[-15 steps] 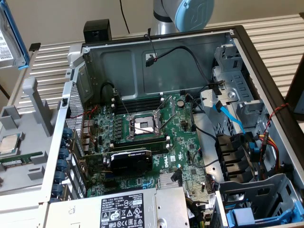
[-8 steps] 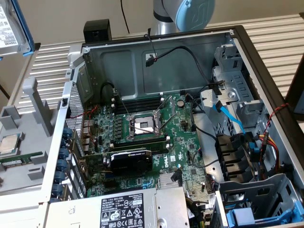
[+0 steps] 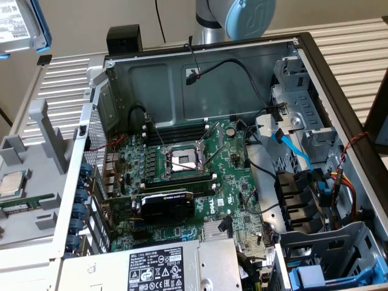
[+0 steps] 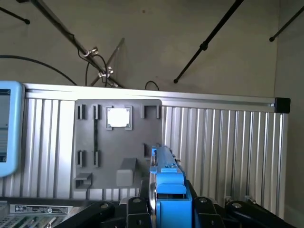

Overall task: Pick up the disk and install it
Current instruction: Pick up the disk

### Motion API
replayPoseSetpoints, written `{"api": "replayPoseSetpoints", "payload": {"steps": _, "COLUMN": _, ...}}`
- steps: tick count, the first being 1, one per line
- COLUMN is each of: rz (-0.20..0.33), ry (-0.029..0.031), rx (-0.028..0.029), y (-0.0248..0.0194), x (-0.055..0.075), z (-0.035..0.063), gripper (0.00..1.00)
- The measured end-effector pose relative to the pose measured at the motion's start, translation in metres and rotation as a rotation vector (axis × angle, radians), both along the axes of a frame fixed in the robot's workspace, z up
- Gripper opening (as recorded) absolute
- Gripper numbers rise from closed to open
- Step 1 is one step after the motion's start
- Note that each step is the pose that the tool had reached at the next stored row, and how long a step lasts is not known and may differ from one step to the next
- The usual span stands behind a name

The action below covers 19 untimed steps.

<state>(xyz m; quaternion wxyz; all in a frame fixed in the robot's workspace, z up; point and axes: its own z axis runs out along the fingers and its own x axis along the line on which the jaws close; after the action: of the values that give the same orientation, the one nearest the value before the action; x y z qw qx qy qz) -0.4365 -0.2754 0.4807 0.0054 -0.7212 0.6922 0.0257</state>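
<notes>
gripper (image 4: 167, 213) clamping the disk (image 4: 168, 183) edge-on by its blue frame, grey tray (image 4: 95, 166) with CPU chip (image 4: 118, 118) lying ahead of it

In case (image 3: 163, 85), motherboard (image 3: 233, 203) mid, power-supply box (image 3: 212, 267) nearer camera. Beside case, exterior view's left: tray (image 3: 45, 209) holding chip (image 3: 12, 183); disk (image 3: 18, 24) in upper corner.
</notes>
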Motion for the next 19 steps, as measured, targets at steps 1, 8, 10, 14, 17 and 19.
{"api": "replayPoseSetpoints", "payload": {"steps": 1, "rz": 0.000, "ry": -0.0001, "rx": 0.0026, "y": 0.0000, "x": 0.003, "z": 0.0031, "gripper": 0.37}}
{"api": "replayPoseSetpoints", "payload": {"steps": 8, "rz": 0.001, "ry": 0.0001, "rx": 0.0160, "y": 0.0000, "x": 0.022, "z": 0.0231, "gripper": 0.37}}
{"api": "replayPoseSetpoints", "payload": {"steps": 10, "rz": 0.001, "ry": 0.0000, "rx": 0.0174, "y": 0.0000, "x": 0.028, "z": 0.0275, "gripper": 0.37}}
{"api": "replayPoseSetpoints", "payload": {"steps": 14, "rz": 0.001, "ry": 0.0000, "rx": 0.0184, "y": 0.0000, "x": 0.041, "z": 0.0348, "gripper": 0.37}}
{"api": "replayPoseSetpoints", "payload": {"steps": 17, "rz": 0.001, "ry": 0.0000, "rx": 0.0184, "y": 0.0000, "x": 0.054, "z": 0.0383, "gripper": 0.37}}
{"api": "replayPoseSetpoints", "payload": {"steps": 19, "rz": 0.001, "ry": 0.0000, "rx": 0.0184, "y": 0.0000, "x": 0.062, "z": 0.0402, "gripper": 0.37}}
